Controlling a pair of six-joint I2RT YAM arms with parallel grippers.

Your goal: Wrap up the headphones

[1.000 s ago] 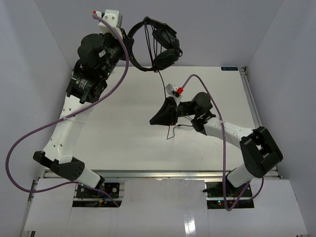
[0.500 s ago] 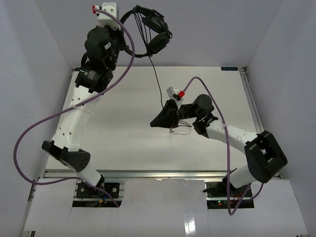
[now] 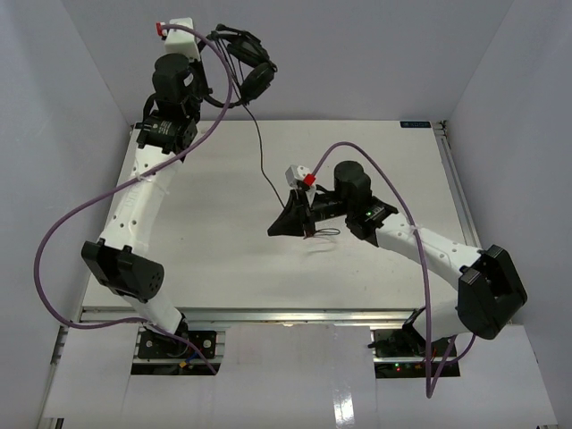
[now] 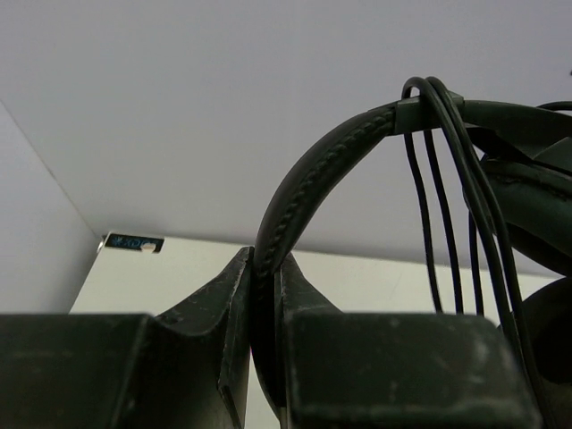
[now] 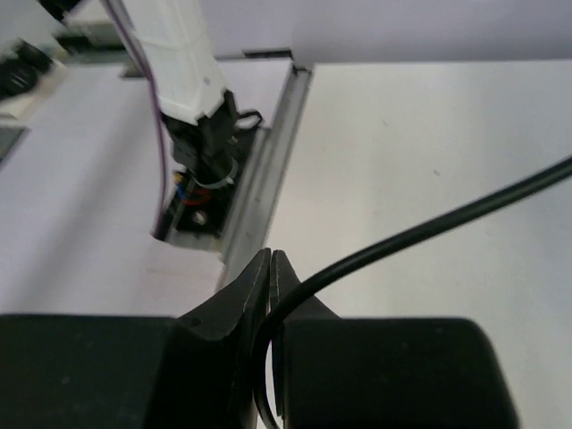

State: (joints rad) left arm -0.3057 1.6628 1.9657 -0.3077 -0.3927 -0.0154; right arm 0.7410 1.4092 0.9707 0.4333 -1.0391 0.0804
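The black headphones [image 3: 246, 67] hang high above the table's far left. My left gripper [image 3: 217, 52] is shut on the padded headband [image 4: 308, 183]. Several turns of thin black cable [image 4: 442, 179] lie over the headband beside an earcup [image 4: 536, 223]. The cable [image 3: 259, 147] runs down from the headset to my right gripper [image 3: 279, 230], which is shut on it well above the table's middle; the cable [image 5: 420, 234] leaves the closed jaws to the right. A short loop of cable [image 3: 326, 233] hangs in the air beside that gripper. The plugs are not visible.
The white table [image 3: 214, 232] has a metal rail [image 3: 268, 313] along its near edge and grey walls around it. Thick purple arm cables [image 3: 54, 259] loop off both arms. The left arm's base [image 5: 192, 174] shows in the right wrist view.
My left arm has swung the headphones left and farther back. My right gripper has barely moved, and the cable's loose end has shortened.
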